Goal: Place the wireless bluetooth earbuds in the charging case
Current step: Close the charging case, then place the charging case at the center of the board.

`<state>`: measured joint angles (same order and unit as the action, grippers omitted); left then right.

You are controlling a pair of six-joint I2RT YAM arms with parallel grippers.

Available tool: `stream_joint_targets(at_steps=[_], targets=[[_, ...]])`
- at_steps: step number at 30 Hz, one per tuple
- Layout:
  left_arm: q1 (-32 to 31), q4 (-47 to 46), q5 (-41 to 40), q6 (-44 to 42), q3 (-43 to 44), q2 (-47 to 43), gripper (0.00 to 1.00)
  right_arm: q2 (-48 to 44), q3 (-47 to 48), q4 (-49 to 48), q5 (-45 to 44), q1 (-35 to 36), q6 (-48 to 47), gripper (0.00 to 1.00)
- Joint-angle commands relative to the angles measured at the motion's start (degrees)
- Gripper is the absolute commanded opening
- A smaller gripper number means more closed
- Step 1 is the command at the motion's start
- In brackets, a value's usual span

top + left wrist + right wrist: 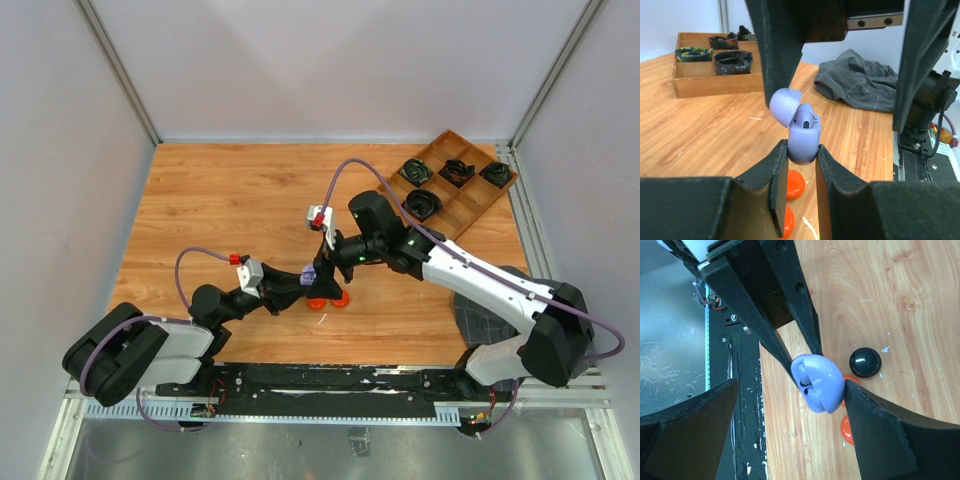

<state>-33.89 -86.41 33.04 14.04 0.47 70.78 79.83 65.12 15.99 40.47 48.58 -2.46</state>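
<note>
My left gripper (pixel 801 152) is shut on the lower body of a lilac charging case (pixel 804 142) and holds it upright above the table. The case's lid (pixel 785 105) is swung open, and a lilac earbud (pixel 805 119) sits inside. My right gripper (pixel 790 385) is open wide and straddles the case (pixel 819 382) from above; one finger (pixel 880 430) touches the lid. In the top view the case (pixel 308 275) is between both grippers near the table's middle front. No loose earbuds show.
Two orange discs (pixel 328 300) lie on the wood under the case, with a black disc (pixel 865 362) beside them. A wooden tray (pixel 470 200) of coiled cables stands at the back right. A grey cloth (pixel 855 82) lies at the front right.
</note>
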Motion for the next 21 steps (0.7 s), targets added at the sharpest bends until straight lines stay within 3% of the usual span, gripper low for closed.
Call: stream_joint_targets(at_steps=[1,7,13,17,21], targets=[[-0.1,1.5,-4.1,-0.2,1.2,-0.6,0.00,-3.3,-0.9,2.4,0.0,-0.6,-2.1,0.87],[0.0,3.1,-5.2,0.4,2.0,0.2,0.00,-5.6,-2.0,2.9,-2.5,-0.6,-2.8,0.87],[0.0,6.2,-8.1,2.6,3.4,0.5,0.00,-10.4,-6.0,0.6,-19.2,-0.7,0.2,0.87],[0.0,14.5,-13.1,6.9,5.4,-1.0,0.00,-15.3,-12.6,-5.2,-30.5,-0.7,3.9,0.87],[0.0,30.2,-16.6,13.1,8.7,-5.2,0.00,-21.0,-21.2,-11.1,-40.1,-0.6,7.2,0.87]])
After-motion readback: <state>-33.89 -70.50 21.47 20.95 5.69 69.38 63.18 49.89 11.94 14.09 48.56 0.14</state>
